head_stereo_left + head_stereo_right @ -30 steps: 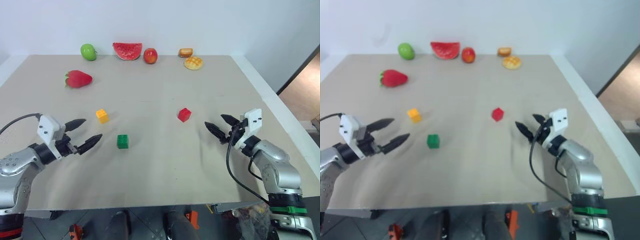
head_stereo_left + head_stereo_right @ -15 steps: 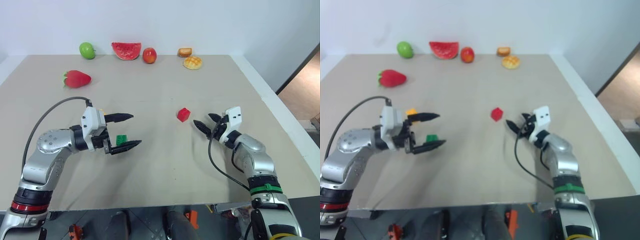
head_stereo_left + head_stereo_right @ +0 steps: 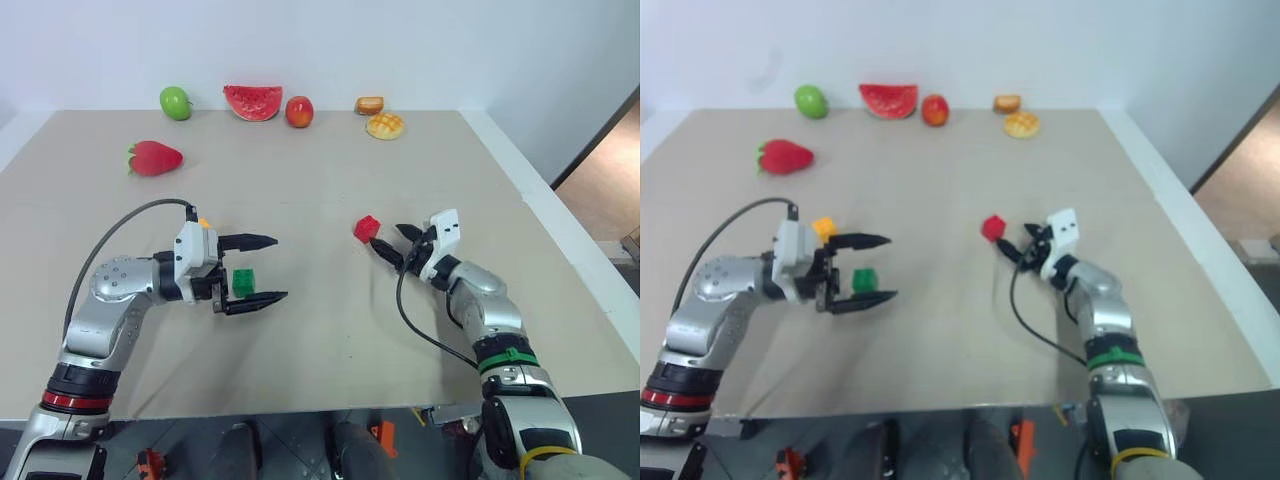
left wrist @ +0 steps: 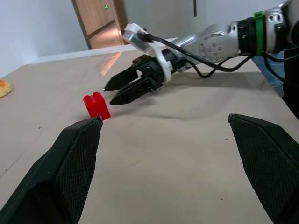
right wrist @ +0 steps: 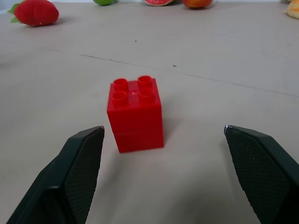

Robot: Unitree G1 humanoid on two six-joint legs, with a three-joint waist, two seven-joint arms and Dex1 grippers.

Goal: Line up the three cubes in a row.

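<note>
Just ahead of right claw [image 5: 163, 175] fingers: red cube [image 5: 135, 113].

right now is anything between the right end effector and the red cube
No. In the right wrist view the red cube stands on bare table just ahead of the open right end effector, nothing between them.

A broad beige surface [image 3: 330, 170] with a pale raised edge along its right side stands against a plain white wall [image 3: 400, 45], evenly lit, with brown flooring [image 3: 605, 175] beyond the right corner and a wooden door [image 4: 100, 21] across the room.
</note>
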